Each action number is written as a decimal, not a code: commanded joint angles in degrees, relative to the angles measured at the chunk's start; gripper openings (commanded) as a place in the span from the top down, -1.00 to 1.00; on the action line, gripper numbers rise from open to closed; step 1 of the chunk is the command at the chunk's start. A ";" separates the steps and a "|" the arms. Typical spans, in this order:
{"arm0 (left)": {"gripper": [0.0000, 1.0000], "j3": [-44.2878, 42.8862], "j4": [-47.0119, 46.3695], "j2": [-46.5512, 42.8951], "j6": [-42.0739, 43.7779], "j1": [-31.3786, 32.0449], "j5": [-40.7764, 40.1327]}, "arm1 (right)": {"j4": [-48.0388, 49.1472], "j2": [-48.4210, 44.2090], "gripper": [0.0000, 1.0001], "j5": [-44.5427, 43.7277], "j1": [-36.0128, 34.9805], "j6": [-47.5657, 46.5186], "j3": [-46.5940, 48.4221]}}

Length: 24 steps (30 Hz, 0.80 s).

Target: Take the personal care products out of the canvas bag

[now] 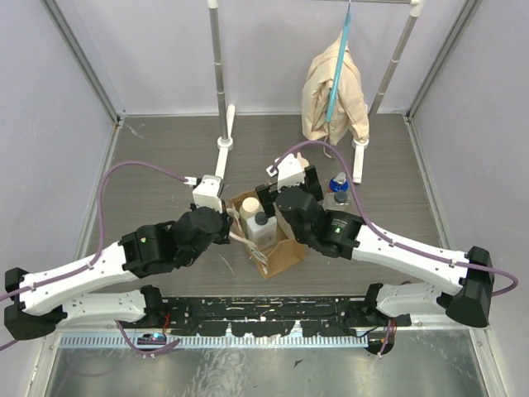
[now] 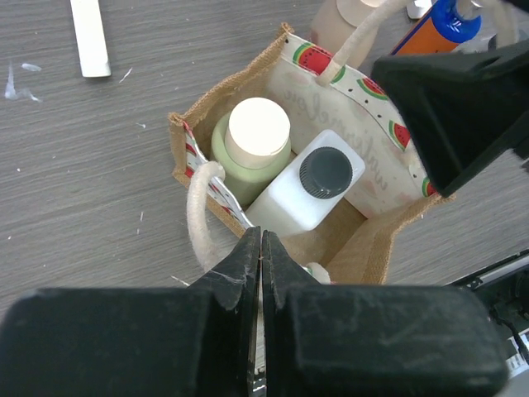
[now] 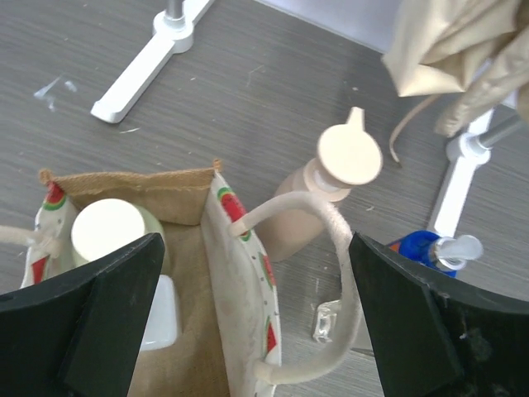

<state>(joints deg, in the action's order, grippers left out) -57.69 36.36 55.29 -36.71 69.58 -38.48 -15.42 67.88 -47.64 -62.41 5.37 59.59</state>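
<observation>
Across the middle of the desk (image 1: 157, 157) I judge the job about half done. The bag (image 2: 374, 248) stands upright at the centre of the top view. My left pincer (image 2: 261, 241) is pinched together on the bag's near handle, at the bottom of its own view, and seems to be steadying it. My right pincer (image 3: 254, 248) stands wide apart and holds nothing, over the bag's far wall and handle (image 3: 345, 273). Two bottles are left inside. The white one with the grey cap (image 2: 324, 172) sits at lower right, touching the cream-capped one (image 2: 258, 132) at upper left. Three are already out, standing on the desk just beside the far wall. The pump bottle (image 3: 331, 178) is at upper middle of the right wrist view, and the blue bottle (image 3: 417, 246) is near it, toward the right edge.
</observation>
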 commanded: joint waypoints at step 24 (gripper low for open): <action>0.83 -0.58 -0.17 0.74 -0.64 -0.14 -0.61 | -5.65 8.19 -1.00 26.78 1.24 10.19 0.86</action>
<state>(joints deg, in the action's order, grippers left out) -57.69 36.36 56.77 -36.71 69.58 -38.33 -20.84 76.18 -21.82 -61.41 13.30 60.75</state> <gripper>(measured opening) 0.085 0.999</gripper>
